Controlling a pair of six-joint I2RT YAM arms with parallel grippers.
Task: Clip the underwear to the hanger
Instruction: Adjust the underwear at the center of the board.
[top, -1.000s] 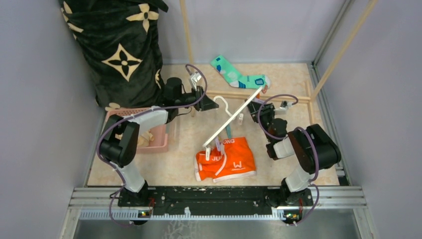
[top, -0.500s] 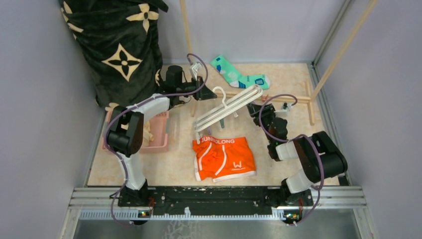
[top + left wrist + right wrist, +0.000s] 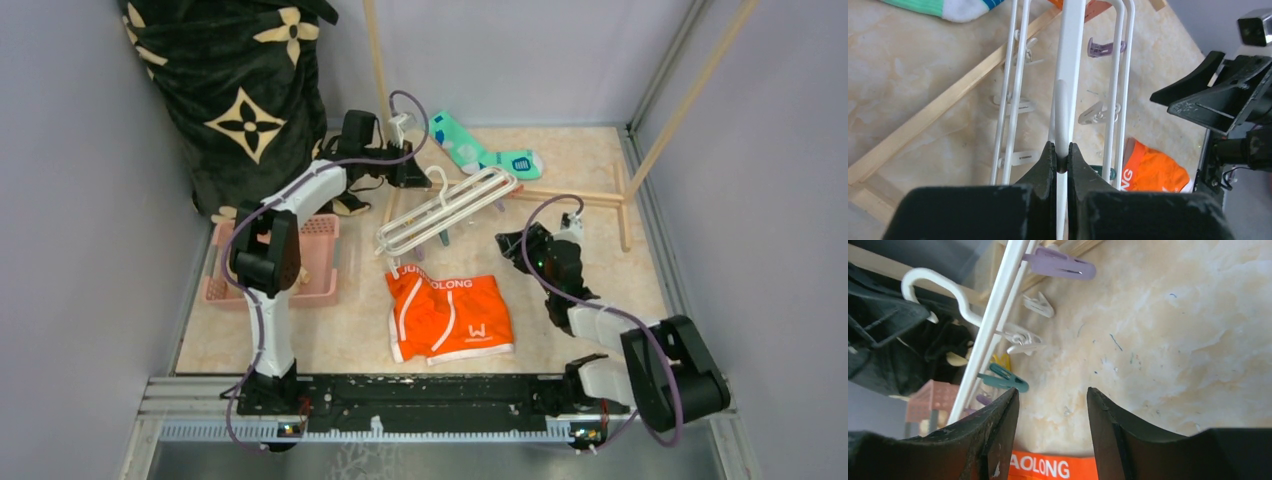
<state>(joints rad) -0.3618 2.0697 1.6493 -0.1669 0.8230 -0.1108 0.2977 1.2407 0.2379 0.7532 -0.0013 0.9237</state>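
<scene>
sitting at the left of the bench (image 3: 650, 270), the pink basket (image 3: 318, 232) has its contents hidden under the left arm's elbow. the left pincer (image 3: 1062, 159) is clenched on the hook stem of the hanger (image 3: 447, 208). the right pincer (image 3: 1052, 402) is released and grasps nothing. the underwear (image 3: 450, 318) lies flat just in front of the hanger. a second ago the hanger tilted over the underwear with the right pincer at its far end; now it sits farther back.

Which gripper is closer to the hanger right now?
Left. The left gripper is shut on the hanger at its hook; the right gripper stands open beside the frame, apart from it.
</scene>
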